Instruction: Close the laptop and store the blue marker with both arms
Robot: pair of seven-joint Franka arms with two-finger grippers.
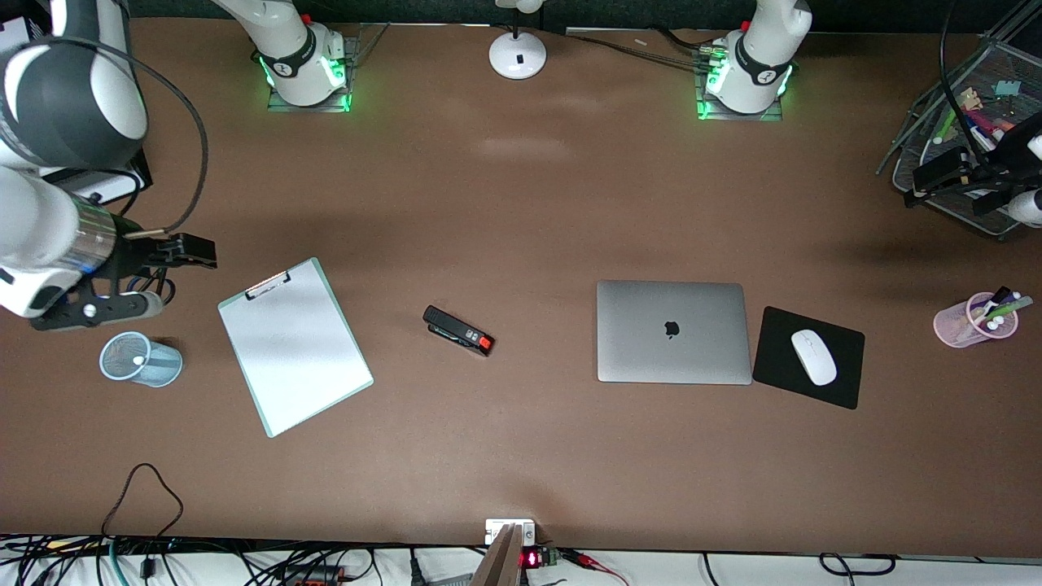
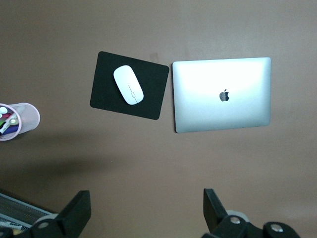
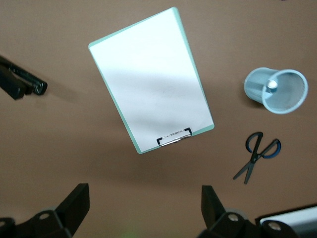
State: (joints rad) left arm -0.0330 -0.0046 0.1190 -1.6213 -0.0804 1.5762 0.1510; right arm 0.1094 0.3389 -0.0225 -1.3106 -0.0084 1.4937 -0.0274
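Observation:
The laptop [image 1: 673, 332] lies shut on the table, lid down flat with its dark logo up; it also shows in the left wrist view [image 2: 223, 94]. The blue marker's white end [image 1: 138, 357] shows inside a light-blue mesh cup [image 1: 151, 370] at the right arm's end; it also shows in the right wrist view [image 3: 271, 86]. My right gripper [image 1: 195, 251] [image 3: 144, 198] is open and empty, up above the table beside the cup. My left gripper [image 1: 944, 181] is open and empty, up by the wire basket at the left arm's end [image 2: 147, 203].
A white mint-edged clipboard [image 1: 295, 356] and a black stapler [image 1: 458, 331] lie between cup and laptop. A white mouse [image 1: 813, 356] sits on a black pad [image 1: 847, 382]. A pink cup of pens [image 1: 969, 321], a wire basket [image 1: 1009, 57] and scissors [image 3: 257, 156] are at the ends.

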